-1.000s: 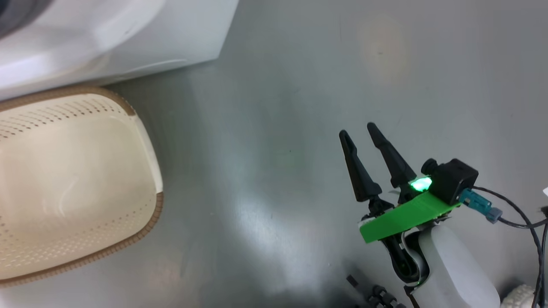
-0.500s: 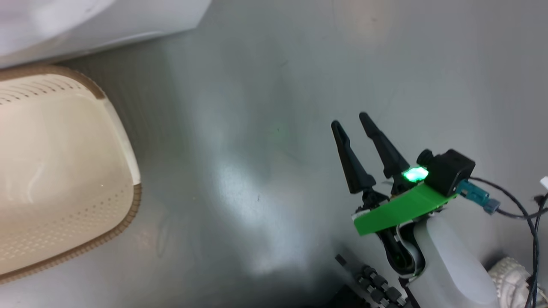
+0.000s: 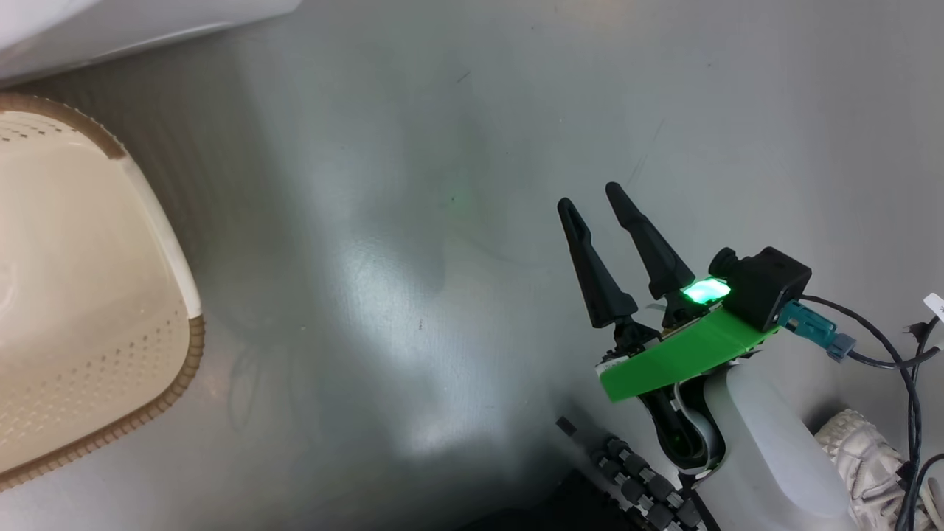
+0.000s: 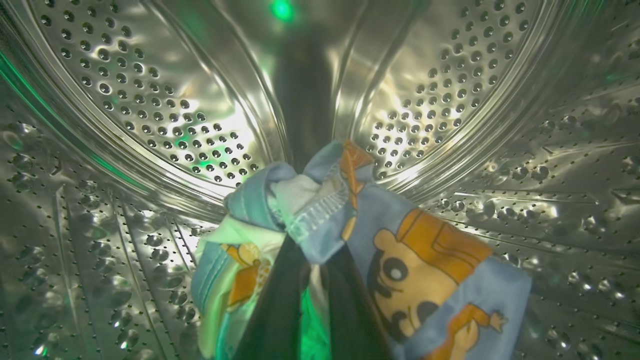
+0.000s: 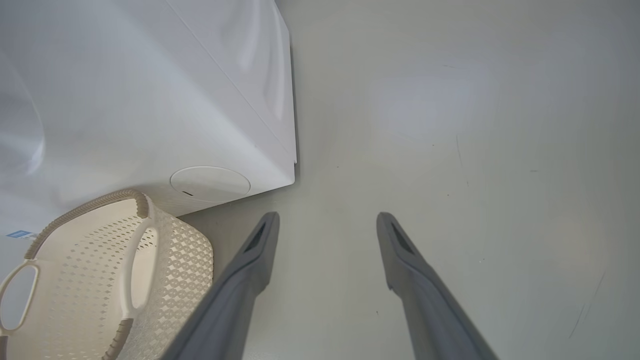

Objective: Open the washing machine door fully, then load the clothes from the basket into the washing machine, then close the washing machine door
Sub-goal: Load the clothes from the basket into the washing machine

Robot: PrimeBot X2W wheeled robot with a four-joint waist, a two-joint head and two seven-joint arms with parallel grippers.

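Reaching deep into the washing machine drum (image 4: pixel 150 100), the left gripper (image 4: pixel 309 247) is clamped on the cartoon-print clothes (image 4: pixel 425 270) at 6 o'clock, probably to drop them well inside, while the right gripper (image 3: pixel 591 200) waits spread apart over the floor (image 3: pixel 413 221), away from the basket (image 3: pixel 177 369) at 9 o'clock.

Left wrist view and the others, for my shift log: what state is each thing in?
left gripper, shut on the clothes inside the drum
clothes, bunched, held by the left gripper
right gripper, open, holding nothing
basket, no clothes in the part seen
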